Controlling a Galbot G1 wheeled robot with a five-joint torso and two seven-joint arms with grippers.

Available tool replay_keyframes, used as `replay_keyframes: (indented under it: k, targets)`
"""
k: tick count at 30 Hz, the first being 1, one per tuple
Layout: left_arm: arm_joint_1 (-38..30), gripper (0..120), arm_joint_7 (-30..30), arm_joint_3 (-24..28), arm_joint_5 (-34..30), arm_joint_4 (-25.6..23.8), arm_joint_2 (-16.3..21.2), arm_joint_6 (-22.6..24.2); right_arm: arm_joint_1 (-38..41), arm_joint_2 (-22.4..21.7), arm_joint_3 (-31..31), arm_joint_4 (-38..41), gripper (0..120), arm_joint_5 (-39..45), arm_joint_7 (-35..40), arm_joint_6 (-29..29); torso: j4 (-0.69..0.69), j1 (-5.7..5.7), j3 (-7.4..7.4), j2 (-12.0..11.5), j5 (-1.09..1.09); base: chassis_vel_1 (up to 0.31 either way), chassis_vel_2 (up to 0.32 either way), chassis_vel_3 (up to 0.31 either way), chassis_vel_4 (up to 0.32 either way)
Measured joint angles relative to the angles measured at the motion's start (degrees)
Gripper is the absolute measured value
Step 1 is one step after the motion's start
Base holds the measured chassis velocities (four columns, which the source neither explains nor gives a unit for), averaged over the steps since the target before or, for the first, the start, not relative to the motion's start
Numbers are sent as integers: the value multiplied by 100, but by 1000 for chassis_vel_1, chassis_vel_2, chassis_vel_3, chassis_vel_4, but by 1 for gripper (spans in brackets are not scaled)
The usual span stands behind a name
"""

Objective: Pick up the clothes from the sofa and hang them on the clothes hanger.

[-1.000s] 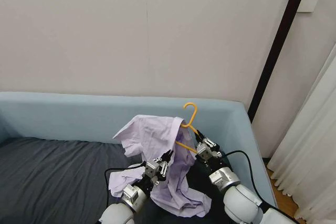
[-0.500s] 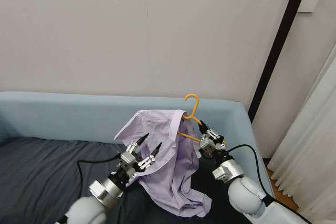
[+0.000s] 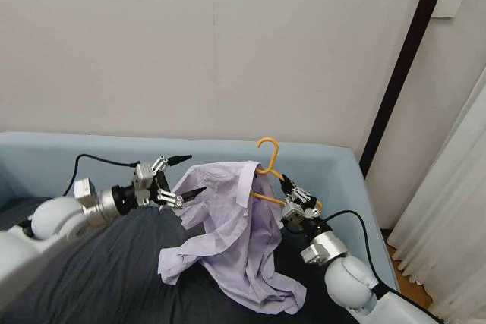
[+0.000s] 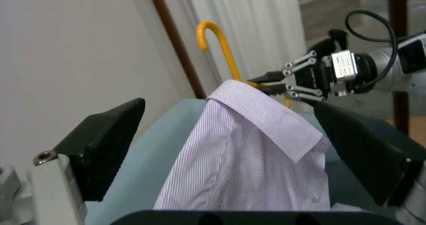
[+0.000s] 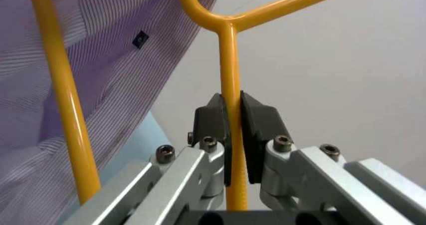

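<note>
Dressing of the hanger looks to be the step in hand: the lilac pin-striped cotton shirt (image 3: 241,221) is off the seat and draped over the yellow plastic clothes hanger (image 3: 272,158). Its tail trails down to the dark grey seat cover (image 3: 76,263) of the pale blue sofa (image 3: 91,161). The shirt hangs near the sofa's right end, with the hook standing up at twelve o'clock above the collar.

The right gripper (image 3: 295,202) sits at about four o'clock from the hook. Its forearm rises from the lower right, and its wrist view shows the two dark pads pinched tight on a yellow bar of the hanger (image 5: 230,85), so it carries the whole load.

The left gripper (image 3: 191,174) comes in level from nine o'clock on an arm stretched across the seat. Its fingers are spread wide and hold nothing, with the tips just beside the shirt's near shoulder. From its wrist, the collar (image 4: 266,115) lies straight ahead between the open fingers, and the other gripper (image 4: 280,83) is beyond it.

I judge the cloth sits unevenly, bunched toward nine o'clock. The next move would call for the left fingers to close on that shoulder fold and draw it squarely over the hanger's arm. The right one would have to keep the bar steady, since a careless tug could slide the shirt off.
</note>
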Motion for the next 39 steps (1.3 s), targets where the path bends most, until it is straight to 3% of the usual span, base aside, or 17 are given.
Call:
replay_keyframes:
  k: [5,7,11,17,21,24,28,39]
  targets:
    - [-1314,100,1102,1066,187,992,-679,480,-114,9,190,33,4,-243,10,80,0,1,1,-1,2,0,0,0,0]
    - [-1427,100,1227,1148,232,1104,-772,518,-138,8,223,37,4,-278,13,89,3,1,1,0,2,0,0,0,0]
    - [-2275,100,1852,1632,633,2123,-1576,742,-183,97,331,-13,4,-484,14,164,0,1,0,0,2,0,0,0,0]
    - [-2688,100,2380,1803,982,2795,-2073,882,-126,234,296,-109,4,-602,6,176,4,1,1,-1,1,0,0,0,0]
    - [-2934,100,2968,1803,1563,3358,-2497,1090,-24,297,280,-229,4,-744,1,226,4,1,0,-1,0,0,0,0,0]
    - [-3012,100,3085,1778,1832,3625,-2715,1110,-9,307,286,-269,4,-795,-2,256,4,0,0,0,-1,0,0,0,0]
    - [-3041,91,3142,1745,1984,3882,-2963,1119,-13,312,286,-289,4,-810,-3,265,2,0,0,0,0,0,0,0,0]
    - [-2968,48,3319,1597,2269,4354,-3474,1145,-48,224,359,-240,4,-802,19,283,2,0,0,0,-1,0,0,0,0]
